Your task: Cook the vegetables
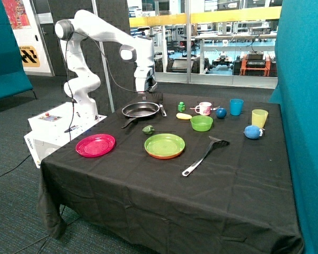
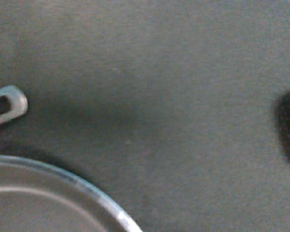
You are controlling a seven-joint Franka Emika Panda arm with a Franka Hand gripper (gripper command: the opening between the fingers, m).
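1. Frying pan (image 1: 141, 109): the landmark, on the black tablecloth (image 1: 164, 185); its rim also shows in the wrist view.
2. Gripper (image 1: 144, 95): hangs just above the pan's far rim; whether it is wide or narrow cannot be told.
3. Dark green vegetable (image 1: 148, 129): on the cloth just in front of the pan.
4. Pale yellow vegetable (image 1: 184, 116): beside the pan, toward the green bowl (image 1: 201, 123).
5. Neither vegetable lies in the pan.

Teal partitions (image 1: 302, 106) flank the black-draped table (image 1: 164, 185) on grey carpet (image 1: 10, 143), glass windows (image 1: 222, 37) at upper centre.
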